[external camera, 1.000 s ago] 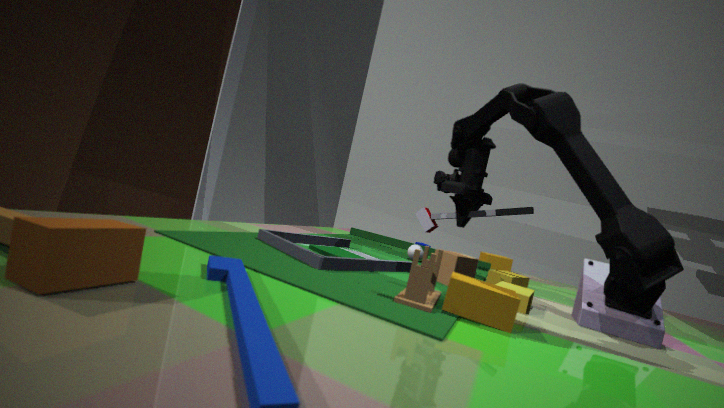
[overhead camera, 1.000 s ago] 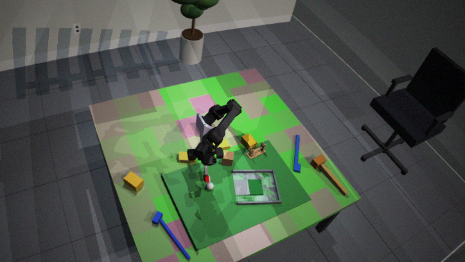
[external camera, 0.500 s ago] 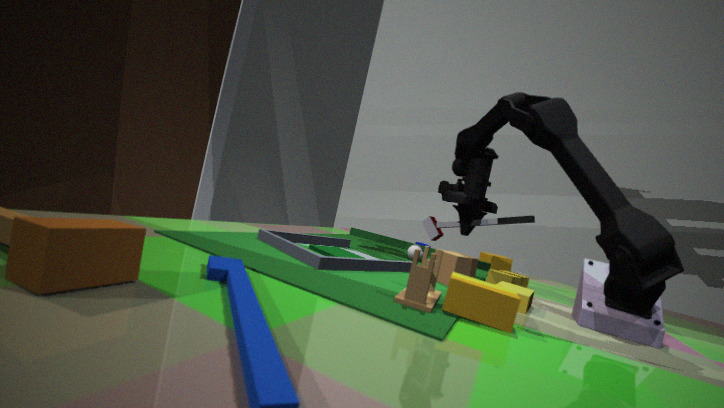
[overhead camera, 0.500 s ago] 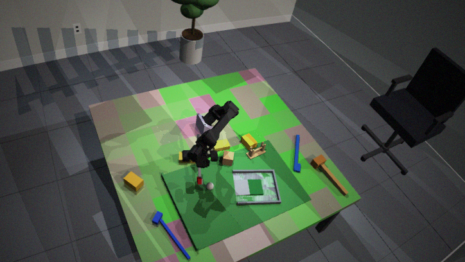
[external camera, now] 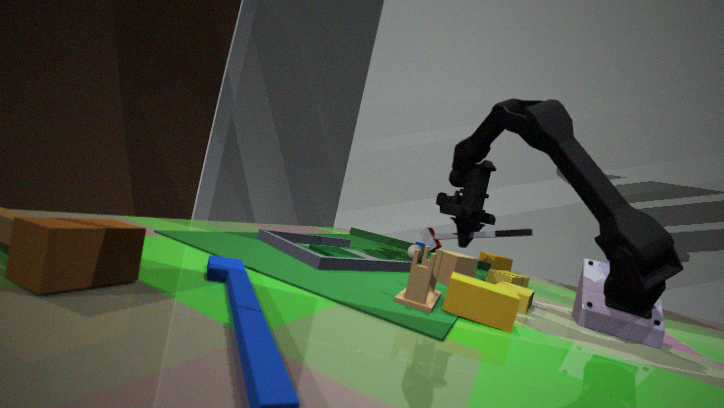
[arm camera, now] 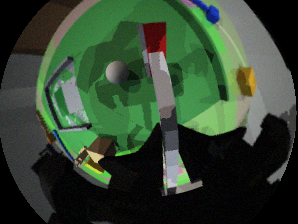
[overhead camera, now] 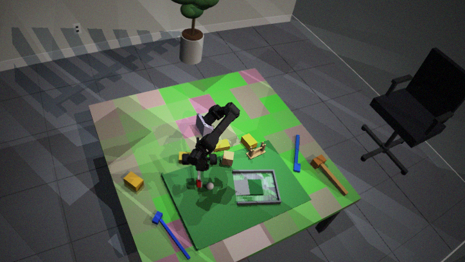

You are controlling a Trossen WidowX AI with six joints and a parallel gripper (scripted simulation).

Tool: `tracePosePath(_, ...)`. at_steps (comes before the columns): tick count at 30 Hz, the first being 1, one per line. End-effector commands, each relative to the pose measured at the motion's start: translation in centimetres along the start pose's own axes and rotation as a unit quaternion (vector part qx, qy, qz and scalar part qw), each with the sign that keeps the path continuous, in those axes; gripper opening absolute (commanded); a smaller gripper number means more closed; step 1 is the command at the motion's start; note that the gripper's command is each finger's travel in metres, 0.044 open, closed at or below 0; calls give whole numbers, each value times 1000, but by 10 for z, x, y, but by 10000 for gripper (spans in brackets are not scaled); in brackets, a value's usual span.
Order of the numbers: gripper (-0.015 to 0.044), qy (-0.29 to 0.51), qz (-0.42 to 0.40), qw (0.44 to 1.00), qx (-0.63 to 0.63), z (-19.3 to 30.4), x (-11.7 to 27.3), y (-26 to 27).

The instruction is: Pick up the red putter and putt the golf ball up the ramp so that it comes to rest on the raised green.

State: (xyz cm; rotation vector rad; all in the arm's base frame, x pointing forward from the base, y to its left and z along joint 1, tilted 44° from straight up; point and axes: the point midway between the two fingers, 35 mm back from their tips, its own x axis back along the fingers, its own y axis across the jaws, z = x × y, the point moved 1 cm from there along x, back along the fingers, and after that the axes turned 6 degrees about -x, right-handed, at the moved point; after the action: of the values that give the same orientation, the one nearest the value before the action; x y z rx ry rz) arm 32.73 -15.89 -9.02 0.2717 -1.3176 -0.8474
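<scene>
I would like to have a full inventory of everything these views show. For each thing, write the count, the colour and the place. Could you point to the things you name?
red putter (overhead camera: 198,183) (external camera: 431,238) (arm camera: 155,37): 1, red head, in the claw (overhead camera: 199,171) (external camera: 463,243) (arm camera: 164,124)
golf ball (overhead camera: 209,185) (external camera: 414,251) (arm camera: 117,72): 1, whitish, on the mat (overhead camera: 221,224) (external camera: 329,278) (arm camera: 135,105)
mat: 1, green, on the table (overhead camera: 254,101) (external camera: 167,324) (arm camera: 215,120)
frame (overhead camera: 277,187) (external camera: 364,265) (arm camera: 75,128): 1, grey, on the mat
ramp (overhead camera: 241,187) (arm camera: 70,95): 1, grey, inside the frame
raised green (overhead camera: 255,187) (external camera: 329,251) (arm camera: 60,100): 1, green, beside the ramp
yellow blocks (overhead camera: 133,181) (external camera: 481,301) (arm camera: 246,81): 4, on the table
wooden block (overhead camera: 228,158) (external camera: 455,266) (arm camera: 102,148): 1, tan, near the arm
stand (overhead camera: 257,152) (external camera: 419,283) (arm camera: 80,157): 1, tan, at the mat's edge
blue putters (overhead camera: 297,153) (external camera: 253,324) (arm camera: 212,14): 2, either side of the mat
orange mallet (overhead camera: 333,178) (external camera: 75,253) (arm camera: 47,132): 1, table's edge
table: 1, green-pink patchwork
potted plant (overhead camera: 191,49): 1, green, floor
chair (overhead camera: 410,113): 1, black, floor
outlet (overhead camera: 77,28): 1, white, wall
arm (overhead camera: 221,126) (external camera: 582,172) (arm camera: 125,200): 1, black, over the table
claw: 1, black, shut on the putter
</scene>
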Motion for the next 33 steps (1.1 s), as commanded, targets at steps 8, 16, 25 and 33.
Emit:
tracePosePath(8,0,1,-3,1000,-2,1,-20,1)
tracePosePath(16,0,2,-1,1000,0,1,-22,1)
tracePosePath(25,0,1,-1,1000,0,0,-22,-2)
tracePosePath(33,0,0,-2,1000,-2,-2,-25,-29)
